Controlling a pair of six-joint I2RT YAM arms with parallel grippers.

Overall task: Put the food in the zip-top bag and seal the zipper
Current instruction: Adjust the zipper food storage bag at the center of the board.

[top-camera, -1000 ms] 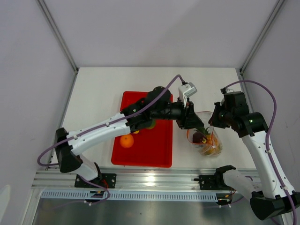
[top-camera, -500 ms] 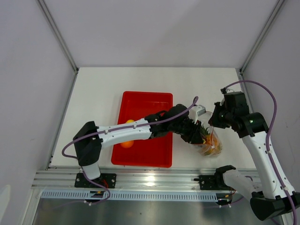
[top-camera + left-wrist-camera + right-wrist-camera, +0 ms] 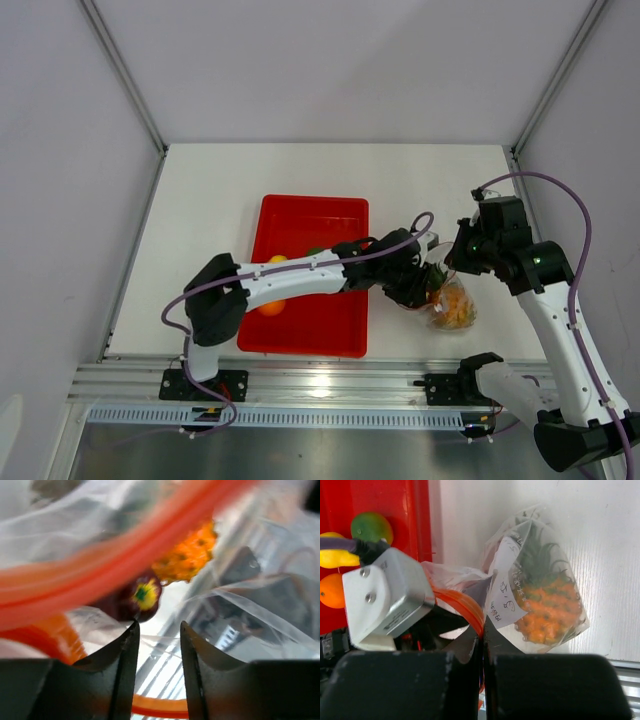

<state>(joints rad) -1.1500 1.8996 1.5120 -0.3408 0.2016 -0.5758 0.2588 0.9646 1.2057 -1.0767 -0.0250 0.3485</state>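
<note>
With my left gripper [image 3: 158, 626] parted and empty inside the zip-top bag [image 3: 535, 585] and my right gripper [image 3: 482, 630] pinching its rim, I judge pulling out might snag plastic.

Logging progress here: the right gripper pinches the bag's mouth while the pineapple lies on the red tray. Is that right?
No. The pineapple is inside the zip-top bag, not on the red tray; the right wrist view shows it. The right gripper does pinch the bag's mouth.
</note>
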